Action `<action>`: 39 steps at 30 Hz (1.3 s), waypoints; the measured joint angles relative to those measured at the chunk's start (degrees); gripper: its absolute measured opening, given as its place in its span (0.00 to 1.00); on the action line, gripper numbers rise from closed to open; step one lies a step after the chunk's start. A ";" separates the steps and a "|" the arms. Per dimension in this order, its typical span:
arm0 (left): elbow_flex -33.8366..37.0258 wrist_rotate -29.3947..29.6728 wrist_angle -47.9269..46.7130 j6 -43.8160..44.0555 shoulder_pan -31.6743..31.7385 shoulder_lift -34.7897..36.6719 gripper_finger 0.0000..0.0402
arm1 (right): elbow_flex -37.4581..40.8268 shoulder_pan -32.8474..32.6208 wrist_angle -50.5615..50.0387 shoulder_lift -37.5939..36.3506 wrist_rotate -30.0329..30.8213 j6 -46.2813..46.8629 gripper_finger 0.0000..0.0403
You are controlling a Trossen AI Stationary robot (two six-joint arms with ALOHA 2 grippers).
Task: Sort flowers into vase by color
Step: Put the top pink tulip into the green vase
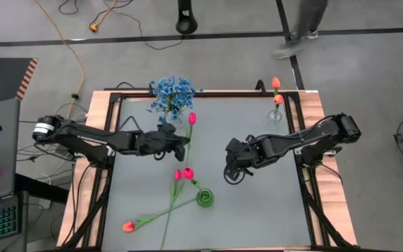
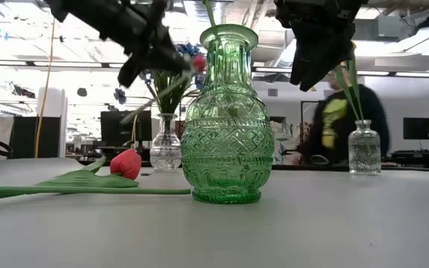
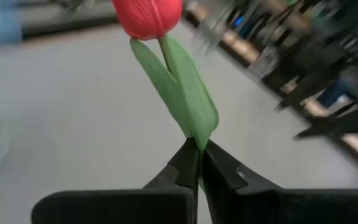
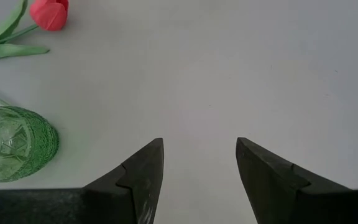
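My left gripper [image 1: 185, 144] is above the table's middle, shut on a pink-red tulip [image 1: 192, 117] whose blossom [image 3: 148, 15] points toward the far edge. My right gripper [image 1: 232, 171] hangs open to the right of it, with nothing between its fingers [image 4: 143, 171]. A green glass vase [image 1: 205, 198] stands near the front; one pink tulip [image 1: 188, 173] leans out of it. Another pink tulip [image 2: 125, 164] and an orange tulip [image 1: 128, 226] lie flat on the table. Blue flowers [image 1: 172, 96] stand in a clear vase at the far edge. My left gripper pinches the tulip between its two fingers on the stem, where the green leaf [image 3: 196, 132] wraps it, below the blossom. The fingers lie across the stem. Blossom and leaf stick out beyond the fingertips, clear of the table. The lower stem shows past the gripper.
A small clear vase [image 1: 276, 112] with orange tulips stands at the far right corner. A person [image 2: 341, 119] moves behind the table's far edge. Bare grey tabletop [image 4: 241, 74] lies under the right gripper and toward the right edge.
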State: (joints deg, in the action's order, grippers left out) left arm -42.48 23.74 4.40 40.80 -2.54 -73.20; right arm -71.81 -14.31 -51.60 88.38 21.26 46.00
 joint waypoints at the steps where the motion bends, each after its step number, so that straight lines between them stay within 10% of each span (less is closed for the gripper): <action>1: 0.00 0.45 0.34 -0.96 -0.11 1.10 0.00 | 0.00 0.00 -0.01 0.00 0.01 0.00 0.57; 17: -0.02 1.72 19.47 -22.71 -2.38 9.47 0.00 | 0.00 0.00 0.71 -0.02 0.41 0.02 0.57; 39: -0.04 -17.25 47.91 -26.41 -3.31 -5.68 0.00 | 0.00 0.02 1.19 -0.04 0.56 -0.04 0.57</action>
State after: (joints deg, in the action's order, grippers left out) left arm -42.52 6.49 52.32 14.40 -5.85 -78.89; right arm -71.81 -14.29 -50.41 88.33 21.83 45.95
